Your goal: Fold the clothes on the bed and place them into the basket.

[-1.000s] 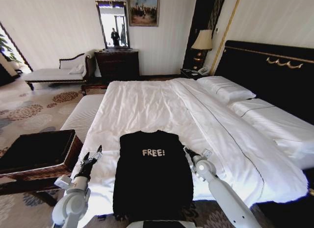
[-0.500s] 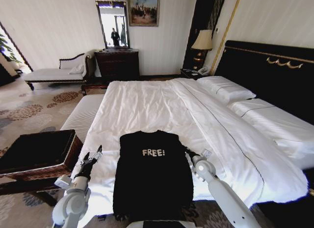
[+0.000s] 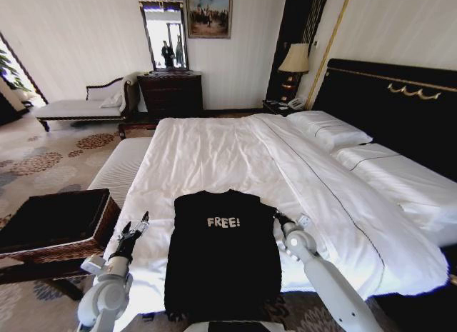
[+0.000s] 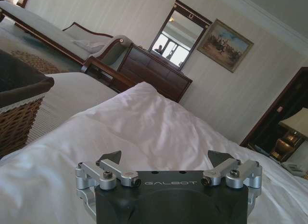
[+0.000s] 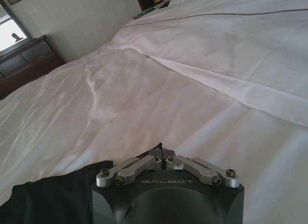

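The bed (image 3: 228,153) takes up most of the head view, its white sheets creased, white pillows (image 3: 328,128) at the far right against the black headboard (image 3: 400,96). The basket (image 3: 53,228) stands on a dark wooden bench beside the bed's near left corner, its dark lining showing; in the left wrist view its woven wall (image 4: 17,123) sits just beside the edge of the sheet.

The black shirt (image 3: 221,253) lies flat on the near end of the bed, lettering up, its lower part hanging over the bed's edge toward the robot.

The right tool (image 3: 277,219) is at the shirt's right edge, near the shoulder. In the right wrist view its fingers (image 5: 161,151) are drawn together at their tips, right at the black cloth's edge; whether any cloth is pinched between them cannot be told.

The left tool (image 3: 136,226) hovers over the white sheet between shirt and basket, apart from the shirt, fingers (image 4: 111,158) spread wide with nothing between them.
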`<state>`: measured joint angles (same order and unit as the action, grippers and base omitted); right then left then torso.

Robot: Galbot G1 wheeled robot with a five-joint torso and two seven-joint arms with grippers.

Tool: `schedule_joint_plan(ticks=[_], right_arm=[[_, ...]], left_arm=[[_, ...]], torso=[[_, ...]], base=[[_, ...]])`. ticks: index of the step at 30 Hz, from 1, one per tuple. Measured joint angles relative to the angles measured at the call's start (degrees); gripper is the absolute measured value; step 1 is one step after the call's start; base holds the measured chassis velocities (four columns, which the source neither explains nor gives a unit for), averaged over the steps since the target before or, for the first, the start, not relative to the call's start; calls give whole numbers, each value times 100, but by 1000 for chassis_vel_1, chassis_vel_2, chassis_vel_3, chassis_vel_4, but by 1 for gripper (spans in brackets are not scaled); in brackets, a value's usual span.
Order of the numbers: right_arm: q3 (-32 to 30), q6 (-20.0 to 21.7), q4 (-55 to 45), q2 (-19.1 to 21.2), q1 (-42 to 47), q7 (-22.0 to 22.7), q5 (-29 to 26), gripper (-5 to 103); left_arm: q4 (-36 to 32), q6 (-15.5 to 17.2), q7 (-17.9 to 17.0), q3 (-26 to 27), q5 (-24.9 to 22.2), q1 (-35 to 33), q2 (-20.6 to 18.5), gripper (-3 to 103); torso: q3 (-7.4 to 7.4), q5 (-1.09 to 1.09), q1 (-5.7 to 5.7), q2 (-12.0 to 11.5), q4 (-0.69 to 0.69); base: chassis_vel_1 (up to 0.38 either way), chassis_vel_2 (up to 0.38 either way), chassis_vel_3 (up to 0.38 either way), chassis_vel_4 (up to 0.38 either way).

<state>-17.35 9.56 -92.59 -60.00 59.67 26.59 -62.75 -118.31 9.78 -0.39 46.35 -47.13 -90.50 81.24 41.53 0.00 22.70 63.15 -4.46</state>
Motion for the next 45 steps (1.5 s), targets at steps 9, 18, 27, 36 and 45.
schedule_joint_plan(ticks=[9,18,27,36,45], right_arm=[[2,-20,208,76,-83,-85,135,0],[-13,27,57,171,-10,1,180,0],[-51,54,0,186,94,126,221,0],[-52,170,-96,204,152,316,320,0],[-71,272,-79,210,147,482,390,0]], left_arm=[[53,-1,0,-33,-1,52,46,100],[110,-17,0,-18,-18,71,44,100],[185,-24,-1,-41,-37,152,50,100],[249,-27,-1,-22,-49,166,14,100],[302,-31,-1,-25,-48,181,7,100]], torso=[[0,0,0,0,0],[0,-1,0,0,0],[0,0,-1,0,0],[0,0,-1,0,0],[0,0,-1,0,0]], base=[[0,0,0,0],[0,0,0,0],[0,0,0,0],[0,0,0,0],[0,0,0,0]])
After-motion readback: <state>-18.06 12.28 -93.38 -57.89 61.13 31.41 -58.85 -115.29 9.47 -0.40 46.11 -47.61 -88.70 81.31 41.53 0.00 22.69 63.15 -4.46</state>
